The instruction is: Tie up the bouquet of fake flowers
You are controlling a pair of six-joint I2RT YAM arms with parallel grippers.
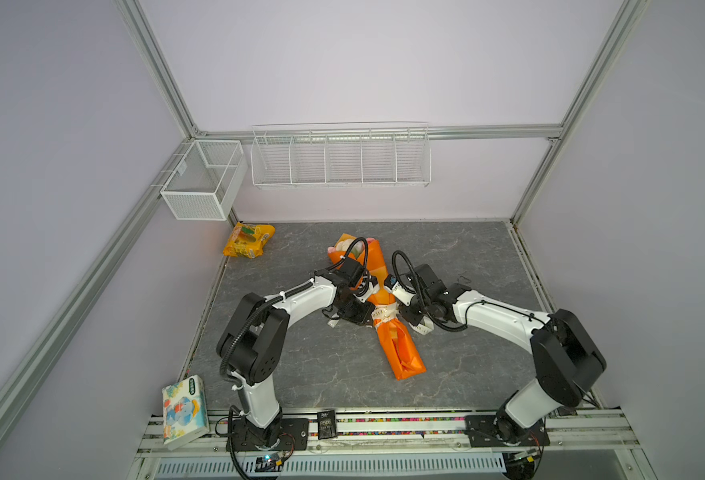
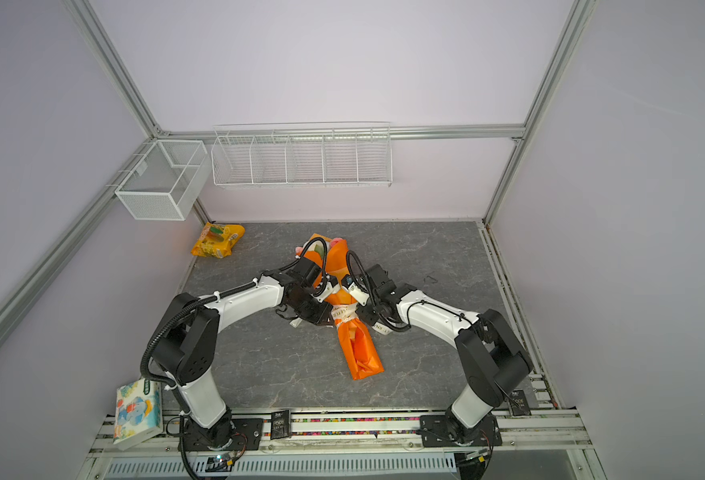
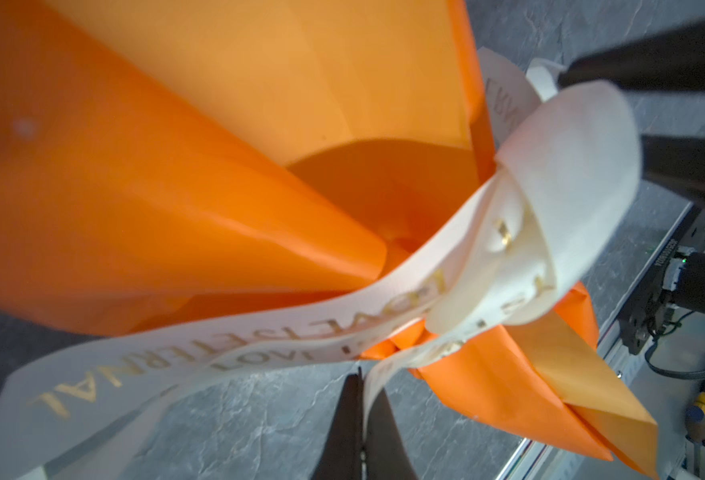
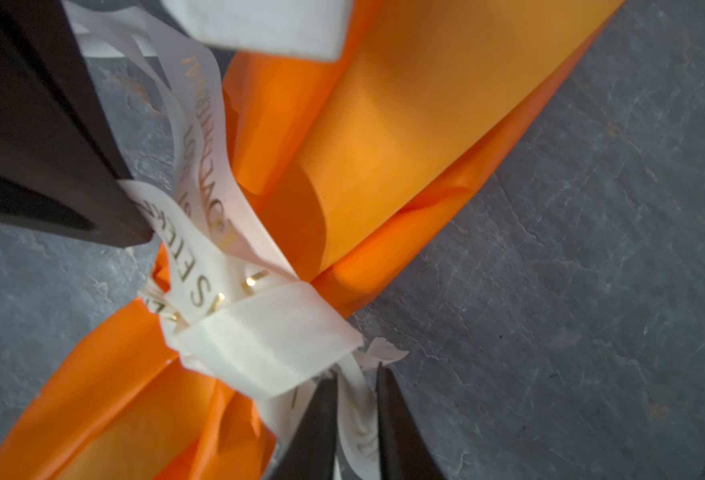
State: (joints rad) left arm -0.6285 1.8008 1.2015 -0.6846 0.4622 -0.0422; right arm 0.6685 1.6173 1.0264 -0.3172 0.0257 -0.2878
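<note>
The bouquet of fake flowers (image 1: 398,353) (image 2: 359,353) lies on the dark slate table in both top views. It is wrapped in orange paper, and pale flower heads (image 1: 344,245) show at its far end. A cream ribbon with gold lettering (image 1: 384,311) (image 3: 571,166) (image 4: 267,345) is wound and knotted round its waist. My left gripper (image 1: 368,319) (image 3: 361,374) is at the knot's left side, shut on a ribbon strand. My right gripper (image 1: 402,309) (image 4: 357,374) is at the knot's right side. Its jaws stand a little apart with a ribbon tail loose between them.
A yellow snack packet (image 1: 249,240) lies at the table's far left corner. A tissue box (image 1: 184,411) stands on the front rail at the left. A mesh basket (image 1: 203,183) and a wire rack (image 1: 340,158) hang on the back walls. A small black loop (image 1: 463,277) lies to the right.
</note>
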